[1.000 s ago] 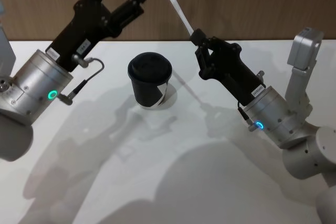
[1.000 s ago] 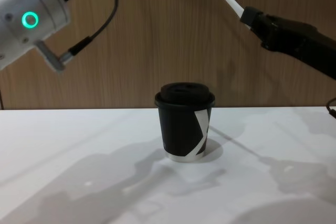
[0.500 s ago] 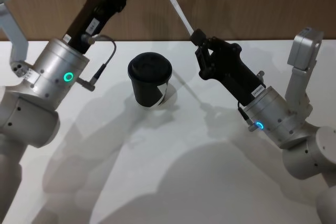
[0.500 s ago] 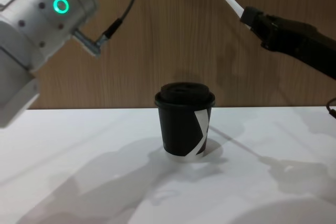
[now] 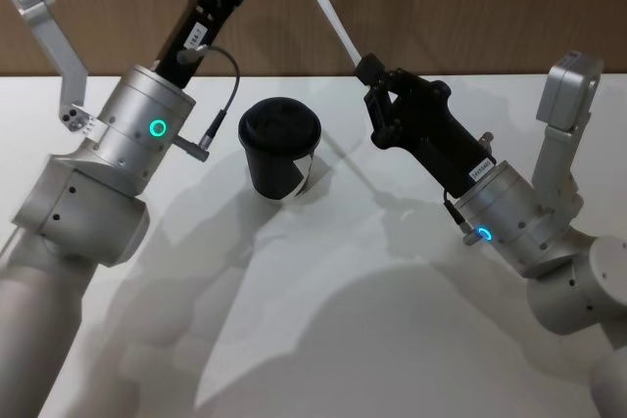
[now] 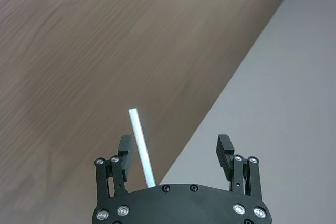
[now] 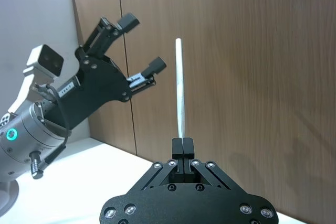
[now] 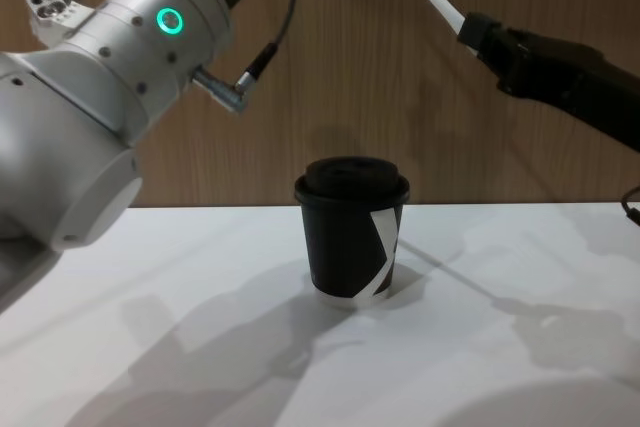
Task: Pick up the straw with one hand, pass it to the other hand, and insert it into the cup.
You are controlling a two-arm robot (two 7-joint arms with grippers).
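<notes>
Right wrist view: the right gripper [image 7: 182, 144] has its fingers pressed together on the low end of the straw [image 7: 179, 87], which stands straight up from them in front of the wood wall [image 7: 262, 51]. The left gripper [image 7: 143, 44] is raised beside the straw's upper half, fingers spread, not touching it.

Left wrist view: the left gripper's fingers [image 6: 224, 148] are spread wide. The straw shows in the gap, close to one finger, its free end above the fingertips. I cannot tell whether it touches.

Head view: the cup [image 5: 279, 149] stands upright on the white table [image 5: 343, 340] with its lid [image 5: 279, 127] on. The right gripper pinches the straw above the table, right of the cup. The straw slants up and left, off the top edge. The left arm [image 5: 147, 129] reaches up at the cup's left.

Chest view: the cup is mid-table. The straw and right gripper are high above it to the right, well clear of the lid
</notes>
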